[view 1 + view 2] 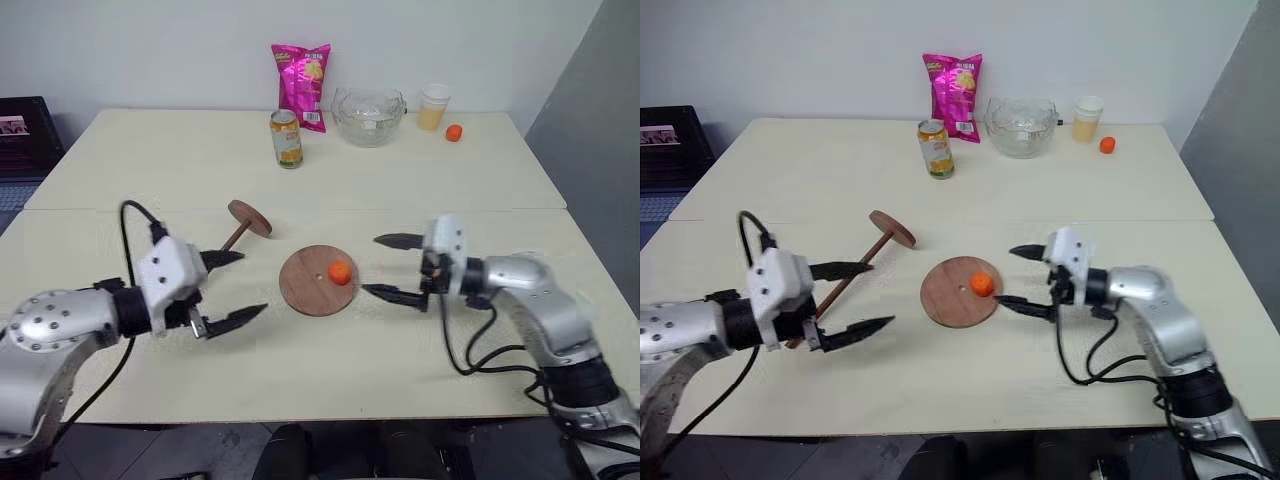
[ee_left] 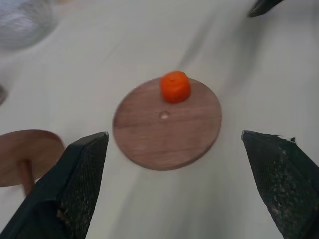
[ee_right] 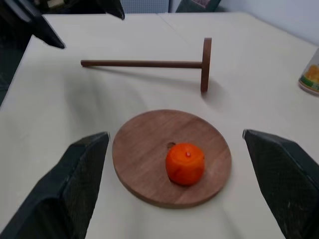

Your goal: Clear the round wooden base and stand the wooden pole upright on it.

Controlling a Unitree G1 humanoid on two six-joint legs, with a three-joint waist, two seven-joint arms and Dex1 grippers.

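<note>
Flat round reddish-brown wooden base point(image 1: 319, 281) lies on the pale table point(image 1: 420, 190), small hole at centre, directly btwn the two grippers. A small orange fruit-like lump point(image 1: 340, 273) sits on it, just off the hole, on the half nearer the right gripper point(image 1: 391, 267).

Right gripper: black fingers wide apart, nothing in them, pointing sideways at the base. The lower fingertip point(image 1: 372, 291) only looks close to the disc's edge; it's well above it, not touching. In the right wrist view the base point(image 3: 172, 156) w/ the orange lump point(image 3: 185, 164) lies straight ahead btwn the two fingers.

Left gripper point(image 1: 233, 287): fingers also spread wide, empty, aimed at the base from the other side, a short gap away. In the left wrist view the base point(image 2: 167, 122) and the lump point(image 2: 175, 86) sit ahead btwn the fingers.

Long thin dark-brown wooden pole point(image 1: 850, 275) w/ its own small round disc at one end lies flat on the table, just beyond the left gripper, upper finger well above the rod; no contact. Disc end points away from that gripper; pole is beside the base, not touching.

Far beyond both grippers, along the table's back: green-and-orange drink can point(image 1: 286, 138), pink snack bag point(image 1: 302, 86), clear glass bowl point(image 1: 368, 116), cup of yellow drink point(image 1: 433, 107), second small orange piece point(image 1: 454, 133).
</note>
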